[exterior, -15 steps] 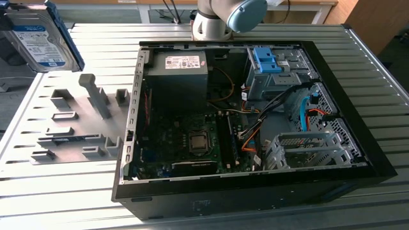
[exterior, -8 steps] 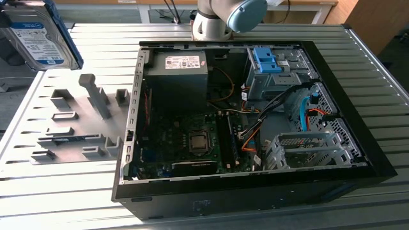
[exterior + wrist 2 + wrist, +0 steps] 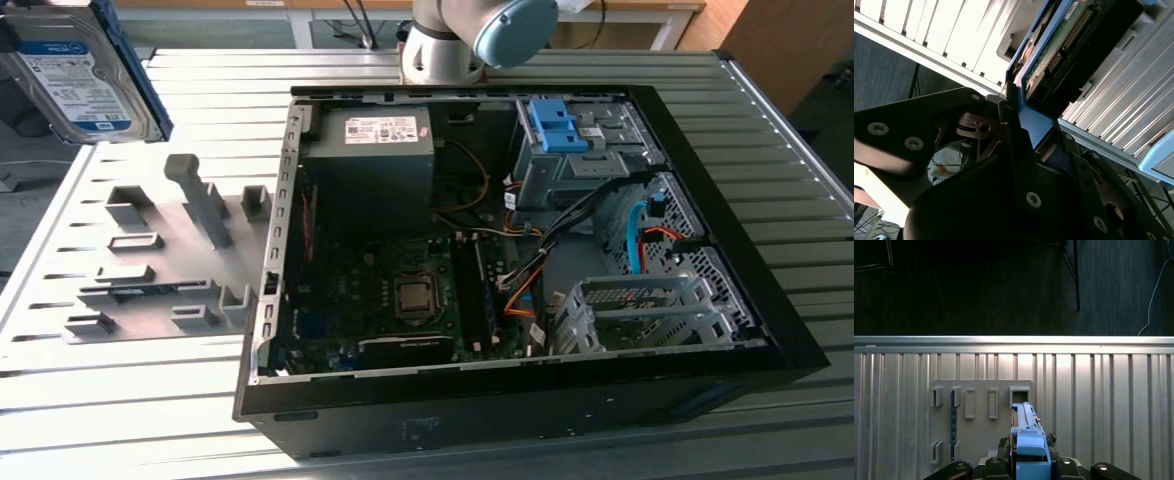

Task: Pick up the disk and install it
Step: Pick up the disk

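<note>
Disk on edge, long axis near upright

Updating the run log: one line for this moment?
gripper: shut on disk | disk: held in air, off fixture | case: open, disk not installed

Seen in the exterior view, a white-and-blue label carrying rows of black print covers the face of the disk, a flat rectangular silver metal hard drive with blue plastic rails. The lettering is too small to make out. Inside the open black computer case, a small white sticker with dark print and a spot of red lies on top of the large dark grey metal box; its words cannot be read either. No lettering is legible in either wrist view.
</note>
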